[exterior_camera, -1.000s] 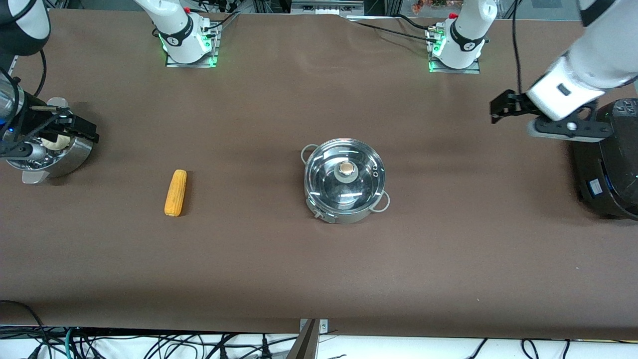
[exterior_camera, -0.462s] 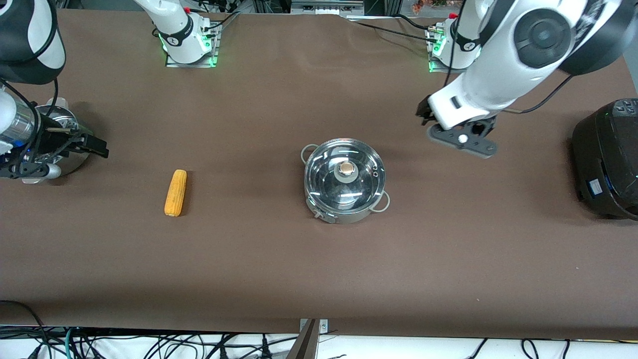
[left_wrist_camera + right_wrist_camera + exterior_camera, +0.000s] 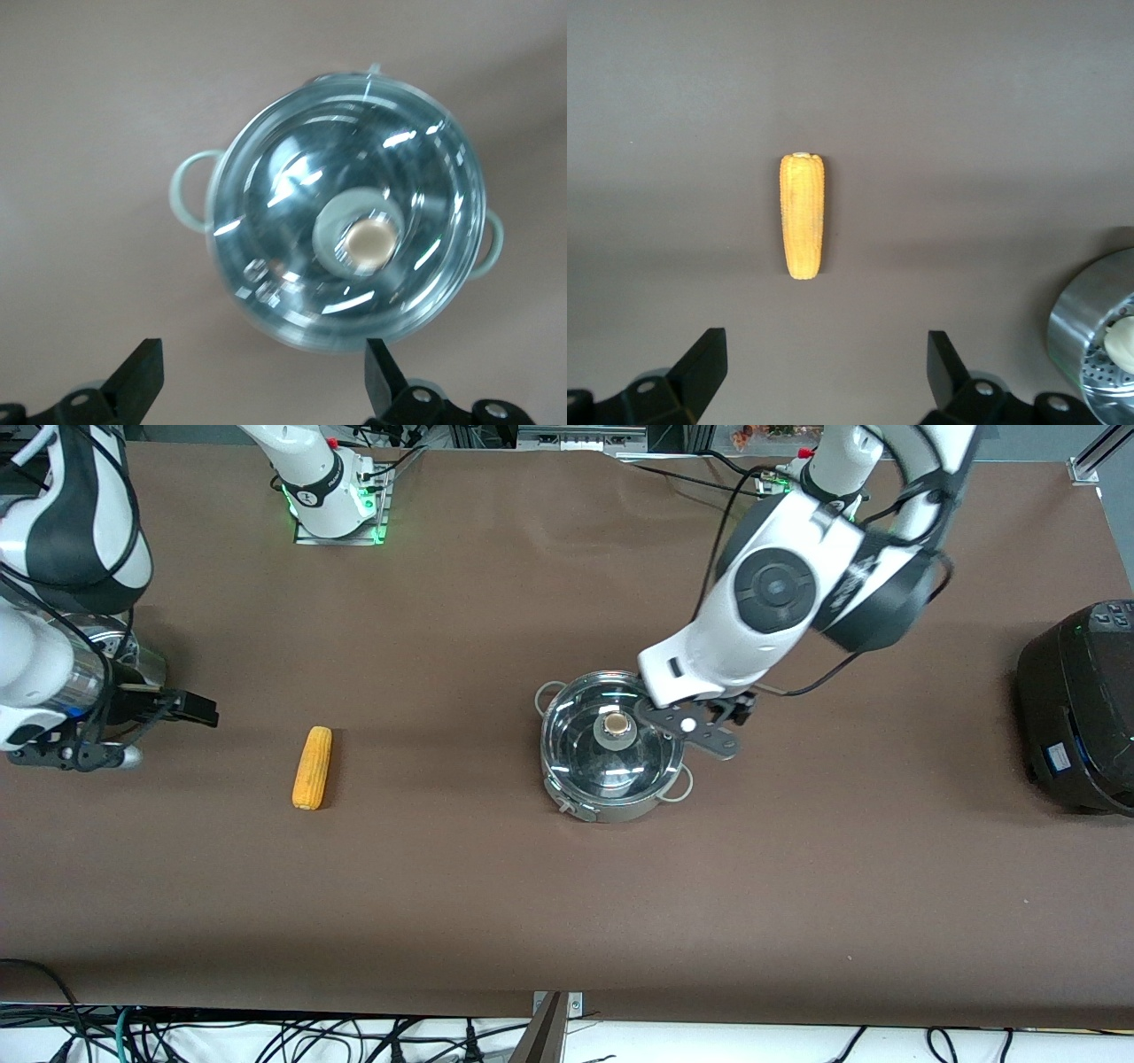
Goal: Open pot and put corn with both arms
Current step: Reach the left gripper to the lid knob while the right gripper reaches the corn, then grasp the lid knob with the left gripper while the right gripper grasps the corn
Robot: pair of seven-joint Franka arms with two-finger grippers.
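The pot [image 3: 611,751] stands mid-table with its glass lid [image 3: 585,748] on and the tan knob [image 3: 617,726] on top. My left gripper [image 3: 728,710] hangs open high above the pot's rim on the side toward the left arm's end. The left wrist view shows the pot [image 3: 350,208] ahead of the open left gripper [image 3: 261,376]. The corn [image 3: 312,768] lies on the cloth toward the right arm's end. My right gripper [image 3: 197,710] hovers open and empty beside the corn. The right wrist view shows the corn [image 3: 803,217] ahead of the right gripper [image 3: 824,359].
A perforated steel steamer bowl [image 3: 1090,341] holding a pale bun [image 3: 1123,345] sits at the right arm's end, mostly hidden under that arm in the front view. A large black cooker [image 3: 1081,708] stands at the left arm's end. Brown cloth covers the table [image 3: 496,903].
The left arm swung from near the black cooker to the pot. The right gripper moved off the steamer bowl toward the corn. Both grippers stayed open.
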